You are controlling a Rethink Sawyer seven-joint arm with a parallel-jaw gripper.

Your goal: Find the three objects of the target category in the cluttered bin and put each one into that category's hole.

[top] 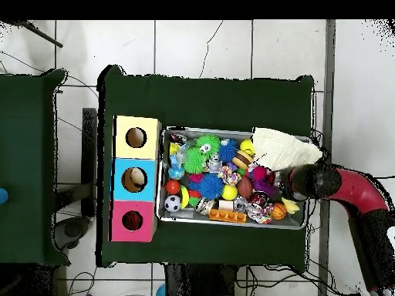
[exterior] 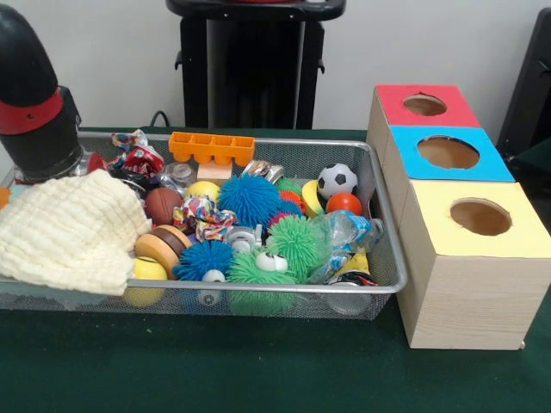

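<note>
A: Starting at the near edge of the front view. What is sitting closest?

B: The green tabletop (exterior: 215, 370), then the front rim of the wire-mesh basket (exterior: 379, 288). Just behind that rim a green spiky ball with googly eyes (exterior: 258, 280) is lying beside a blue spiky ball (exterior: 202, 258). At the 9 o'clock end a cream knitted cloth (exterior: 73, 231) is draping over the contents.

A: Mid-basket?

B: A second green spiky ball (exterior: 297, 243), a larger blue spiky ball (exterior: 250, 200), a crumpled colourful wrapper (exterior: 204, 215) and a brown mini football (exterior: 162, 206). Toward 2 o'clock a small soccer ball (exterior: 337, 181) is resting just above an orange ball (exterior: 344, 204).

A: Far edge?

B: An orange plastic tray (exterior: 211, 146) is leaning on the back rim. No plush animals are showing among the clutter; I cannot pick any out in either view.

A: The boxes?

B: Standing just beside the basket at 3 o'clock, running near to far: yellow-topped hole (exterior: 480, 217), blue-topped hole (exterior: 448, 152), red-topped hole (exterior: 424, 105).

A: The arm?

B: The red and black arm (exterior: 34, 103) is reaching down at the basket's 9 o'clock end, behind the cloth. In the overhead view the gripper (top: 287, 183) is sitting over the basket's 3 o'clock end; whether its tip is spread or pressed together, I cannot tell.
</note>
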